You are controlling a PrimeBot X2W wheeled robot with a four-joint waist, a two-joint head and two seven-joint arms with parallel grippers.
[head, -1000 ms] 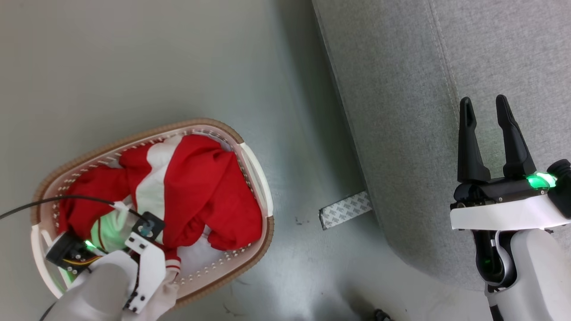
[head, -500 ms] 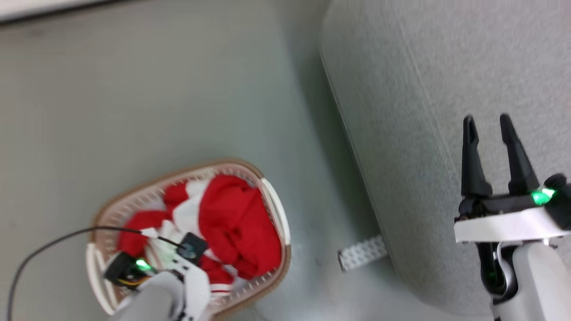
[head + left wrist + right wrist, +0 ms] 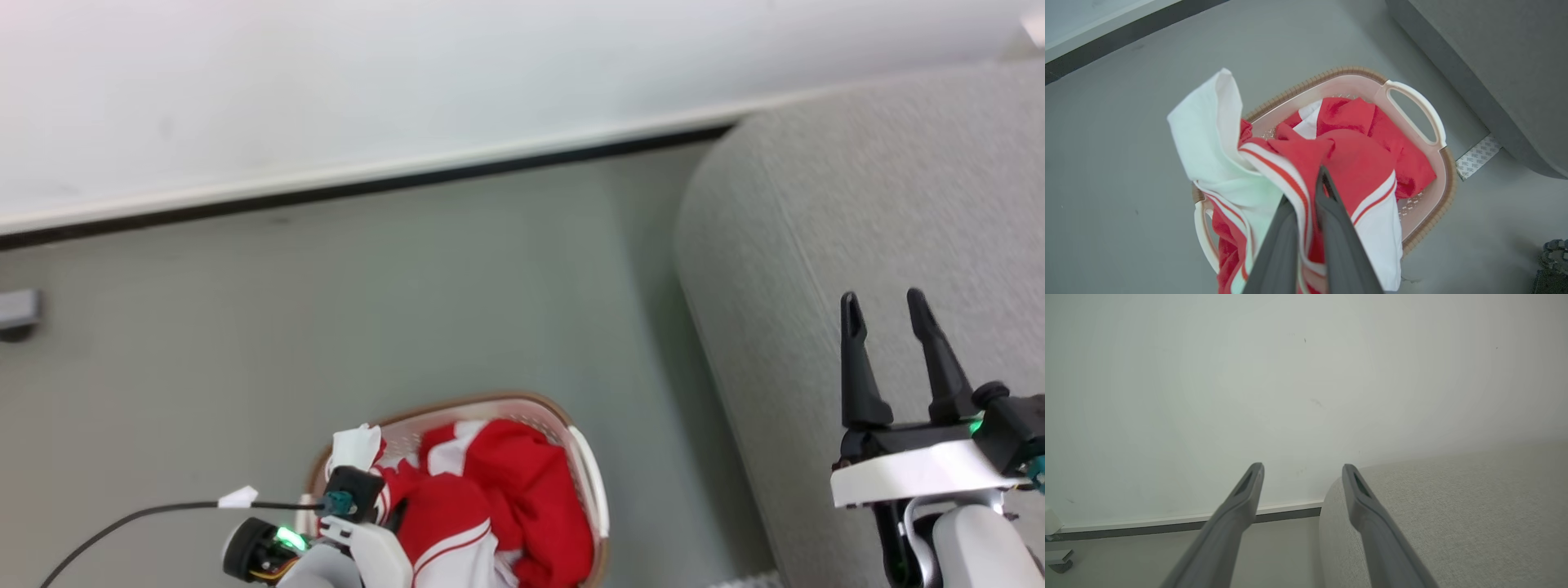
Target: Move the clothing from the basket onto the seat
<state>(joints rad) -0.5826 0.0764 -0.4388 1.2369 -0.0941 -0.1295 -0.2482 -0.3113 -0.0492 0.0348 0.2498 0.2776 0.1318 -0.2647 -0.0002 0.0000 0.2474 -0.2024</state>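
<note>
**A:** Up tilts the head camera since a second ago, so wall [image 3: 408, 82] and dark skirting [image 3: 367, 186] now top the head view. The clothing [image 3: 498, 490], heaped low before, now has a white flap raised over the rim of the basket [image 3: 490, 402].

**B:** And the seat [image 3: 816, 245]?

**A:** It's right of the basket, with bare floor [image 3: 490, 310] between them. The right gripper [image 3: 882, 298] hovers over the cushion, fingers spread wide, holding nothing. A black cable [image 3: 147, 516] trails off left.

**B:** Left wrist view?

**A:** The left gripper [image 3: 1306, 194] is pinched tight on a red-and-white fold, with striped trim between its fingers. The rest of the clothing drapes into the basket. The basket's handle [image 3: 1419, 110] faces the seat, and a patterned strip [image 3: 1478, 157] lies at the seat's base.

**B:** Right wrist view?

**A:** Fingers spread and aimed at the wall, with the seat's edge at the lower right.
</note>
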